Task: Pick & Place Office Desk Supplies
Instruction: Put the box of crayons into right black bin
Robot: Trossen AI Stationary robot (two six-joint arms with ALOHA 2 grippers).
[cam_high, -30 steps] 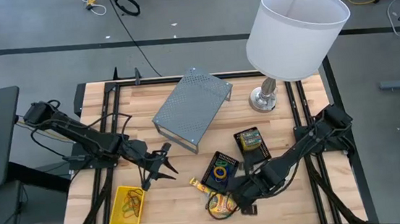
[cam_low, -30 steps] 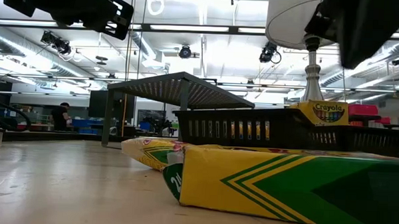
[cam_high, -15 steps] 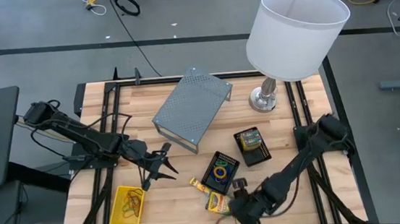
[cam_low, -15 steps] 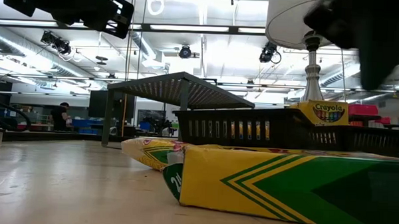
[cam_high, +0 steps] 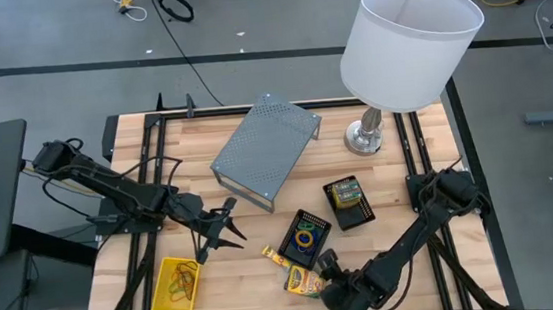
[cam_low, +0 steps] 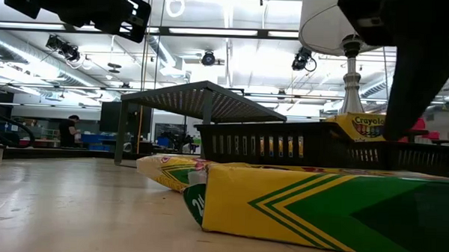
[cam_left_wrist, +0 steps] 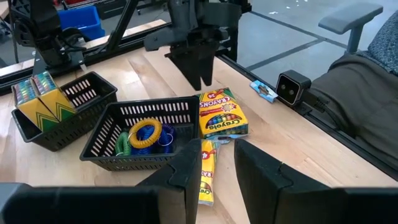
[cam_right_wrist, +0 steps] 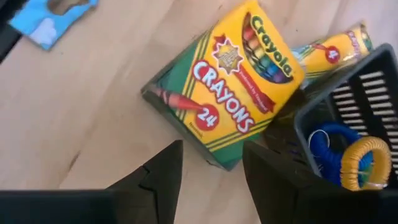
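Observation:
A yellow-green crayon box [cam_high: 306,283] [cam_right_wrist: 233,93] lies flat near the table's near edge, next to a small packet [cam_left_wrist: 208,171]. My right gripper [cam_high: 325,268] [cam_right_wrist: 211,180] hangs open just above and to the right of the box, touching nothing. One black mesh tray [cam_high: 306,238] [cam_left_wrist: 140,134] holds coloured rubber-band loops. The other tray [cam_high: 347,201] holds crayon boxes. The yellow basket [cam_high: 175,287] sits at the near left with loops inside. My left gripper [cam_high: 235,227] [cam_left_wrist: 221,177] waits open above the table, left of the trays.
A grey mesh riser [cam_high: 264,151] stands mid-table on its legs. The white-shaded lamp [cam_high: 407,38] stands at the far right. A small blue item [cam_right_wrist: 53,18] lies at the near edge. Bare wood shows between the basket and the crayon box.
My right arm has swung toward the table's near edge, and its gripper has tipped further downward beside the crayon box. In the low view a dark finger now reaches down at the right. The left arm and the objects have kept still.

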